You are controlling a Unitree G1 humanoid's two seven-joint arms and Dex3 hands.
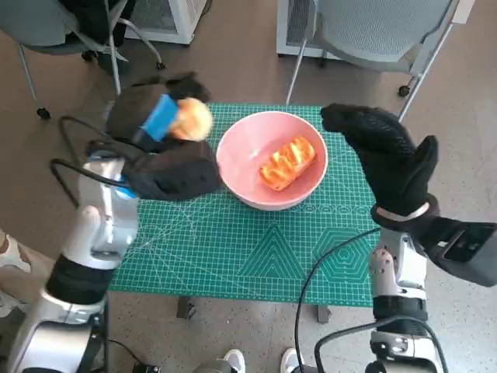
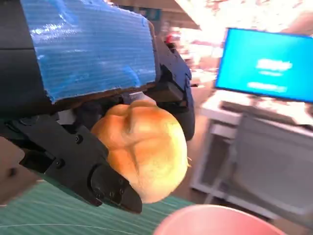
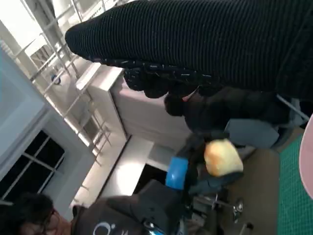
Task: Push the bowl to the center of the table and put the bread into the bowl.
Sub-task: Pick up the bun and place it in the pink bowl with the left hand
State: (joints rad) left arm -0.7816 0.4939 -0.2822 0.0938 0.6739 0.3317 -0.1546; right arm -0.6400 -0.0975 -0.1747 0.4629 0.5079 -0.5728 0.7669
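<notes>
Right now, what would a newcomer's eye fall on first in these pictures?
Probably the pink bowl near the middle of the green mat, with a glazed orange bread already lying in it. Next, the left hand, blue tape on its back, holds a round bun up beside the bowl's rim. The gloved right hand is raised on the bowl's other side, holding nothing.

Right hand (image 3: 205, 44) a dark knitted band along one edge; beyond it left hand (image 3: 183, 174), blue-taped, holding a round bread roll (image 3: 223, 156); green mat (image 3: 296, 196) edge and pink bowl (image 3: 309, 159) rim at the side; person (image 3: 29, 215) in a corner.
</notes>
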